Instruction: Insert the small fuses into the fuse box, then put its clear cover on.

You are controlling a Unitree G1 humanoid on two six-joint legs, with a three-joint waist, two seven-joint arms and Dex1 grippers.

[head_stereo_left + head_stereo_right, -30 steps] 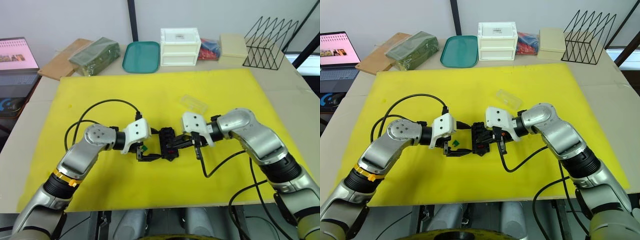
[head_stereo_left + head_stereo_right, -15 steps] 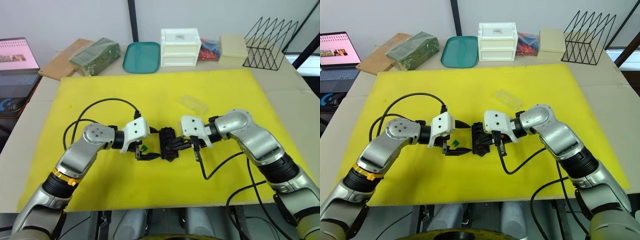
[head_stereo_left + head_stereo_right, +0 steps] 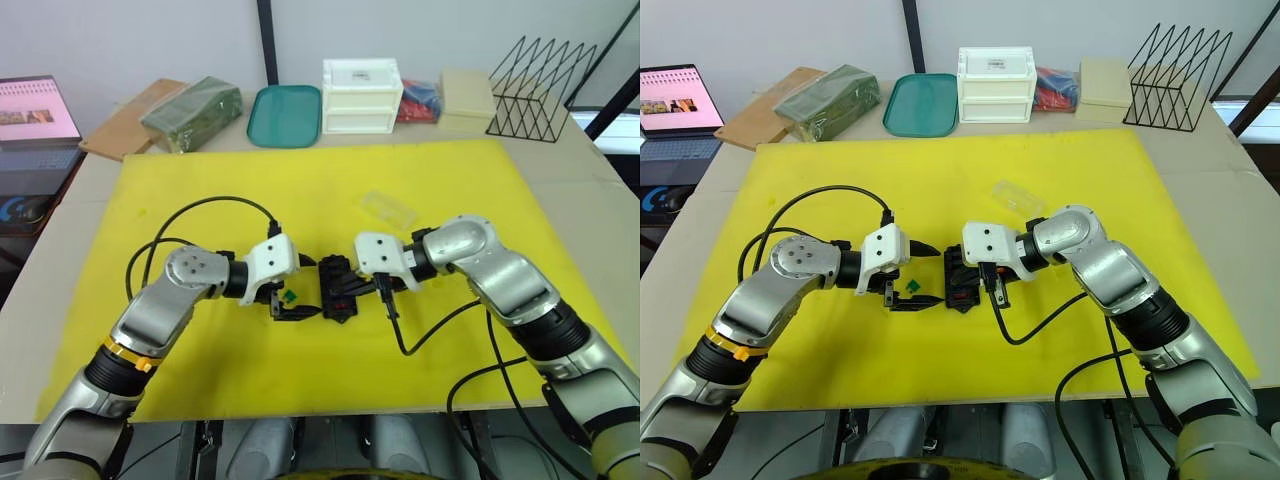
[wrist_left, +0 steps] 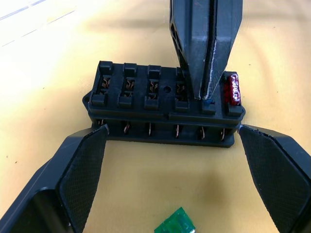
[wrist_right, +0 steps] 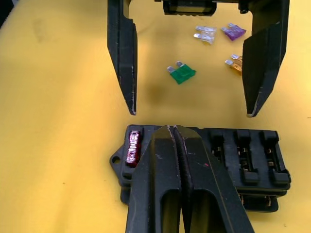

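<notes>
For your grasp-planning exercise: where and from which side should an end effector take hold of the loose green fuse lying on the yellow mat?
Grip the green fuse across its two narrow edges on the plastic body, coming straight down from above. It lies flat on the yellow mat with its metal blades sticking out one end, so the broad faces are hard to reach. Nothing crowds it, though the fuse box lies close.

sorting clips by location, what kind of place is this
Probably a lab or office workbench set up for robot trials: a yellow mat covers the table, a laptop sits at one edge, and a drawer unit and wire rack stand along the back.
</notes>
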